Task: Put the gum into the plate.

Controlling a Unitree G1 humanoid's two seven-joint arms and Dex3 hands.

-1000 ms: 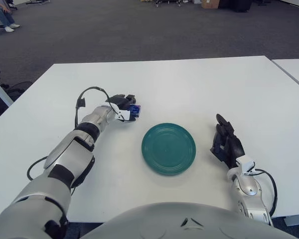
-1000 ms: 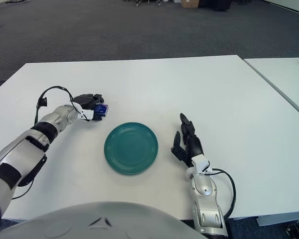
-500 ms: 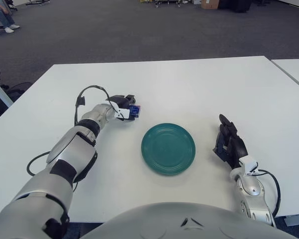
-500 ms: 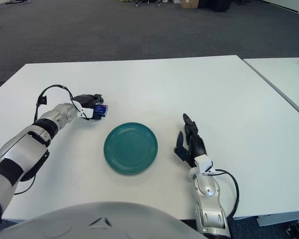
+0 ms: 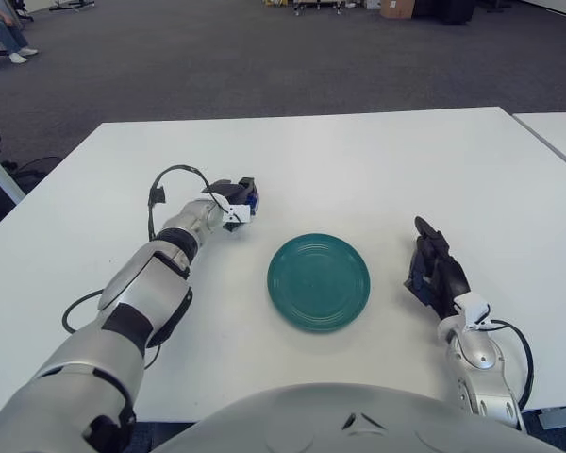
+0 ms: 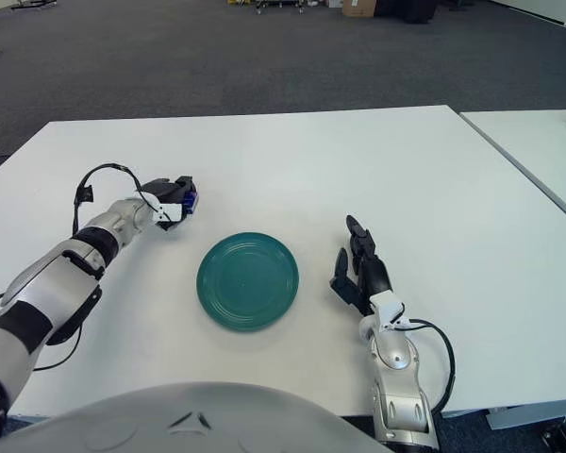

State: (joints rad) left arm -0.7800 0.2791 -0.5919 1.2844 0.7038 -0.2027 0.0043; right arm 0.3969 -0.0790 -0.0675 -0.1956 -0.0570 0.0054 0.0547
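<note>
Outstretched, left robot hand (image 5: 237,200) grips gum (image 5: 253,199) beside plate (image 5: 318,280).

Bright, even overhead light fills both views. The white worktop (image 5: 377,160) reads clean and near its limit without blowing out. Shadows are soft and short: a faint one hugs the green plate (image 5: 319,281) toward 6 o'clock. The far floor at 12 o'clock is darker and slightly soft.
</note>
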